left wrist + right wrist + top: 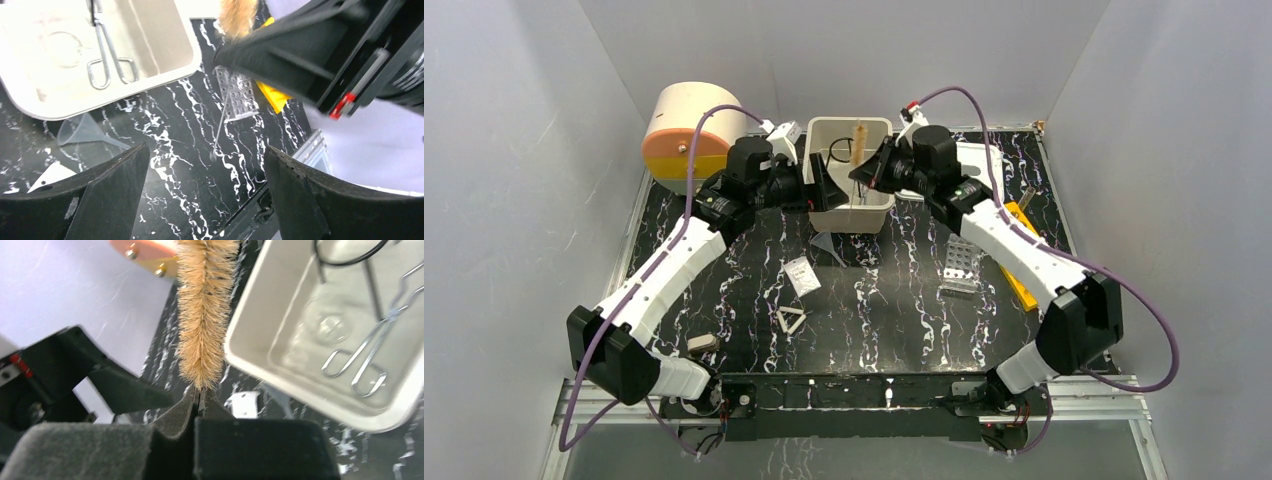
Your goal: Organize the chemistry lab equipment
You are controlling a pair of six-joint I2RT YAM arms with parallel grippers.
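We are looking at a flat black table top with white streaks. A beige plastic tub is sitting at the back in the middle, and a big round beige-and-orange drum at the back left. In front of the tub a see-through grey cone, a small clear packet and a white triangle frame are lying. On the right, a grey holed metal rack is lying beside a long yellow tube rack.

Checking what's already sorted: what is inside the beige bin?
The beige bin holds metal tongs, a black ring and a clear round dish. From above, the bristle brush and right gripper hide part of its floor.
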